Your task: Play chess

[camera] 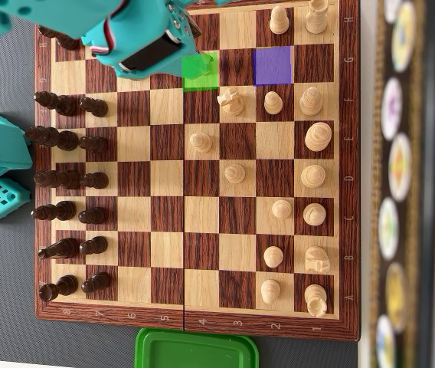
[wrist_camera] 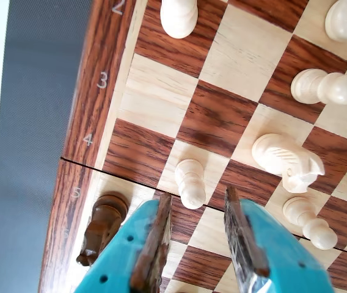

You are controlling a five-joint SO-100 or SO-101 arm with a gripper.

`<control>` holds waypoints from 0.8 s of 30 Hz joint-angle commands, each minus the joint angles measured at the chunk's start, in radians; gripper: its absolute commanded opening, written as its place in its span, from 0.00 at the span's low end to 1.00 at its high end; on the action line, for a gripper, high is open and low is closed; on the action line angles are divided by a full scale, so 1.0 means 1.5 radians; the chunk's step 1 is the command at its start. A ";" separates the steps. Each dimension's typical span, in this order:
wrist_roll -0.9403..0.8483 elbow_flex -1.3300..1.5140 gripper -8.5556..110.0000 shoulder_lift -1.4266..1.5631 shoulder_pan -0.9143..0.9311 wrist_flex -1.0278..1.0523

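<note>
Wrist view first: the teal gripper [wrist_camera: 199,244] is seen spread apart, with nothing held between its jaws. A white pawn [wrist_camera: 190,182] stands just past the tips. A white knight [wrist_camera: 288,160] is found to the right of it, and a dark knight [wrist_camera: 102,227] at the left rim of the chessboard [wrist_camera: 100,79].

Overhead view next: the arm [camera: 137,38] is stretched over the top of the board, near a green square [camera: 200,71] and a purple square [camera: 272,64]. Dark pieces [camera: 68,184] are lined up on the left, white pieces [camera: 313,176] on the right. A green lid [camera: 194,349] is seen below.

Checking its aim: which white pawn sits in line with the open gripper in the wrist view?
The white pawn just ahead of the open gripper, left of the white knight; the other pawns stand farther right.
</note>
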 commanded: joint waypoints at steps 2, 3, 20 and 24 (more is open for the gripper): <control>-0.004 0.005 0.19 0.082 0.015 -0.008; -0.004 0.014 0.19 0.099 0.019 -0.008; -0.003 0.223 0.19 0.439 0.160 -0.048; -0.003 0.295 0.19 0.502 0.199 -0.108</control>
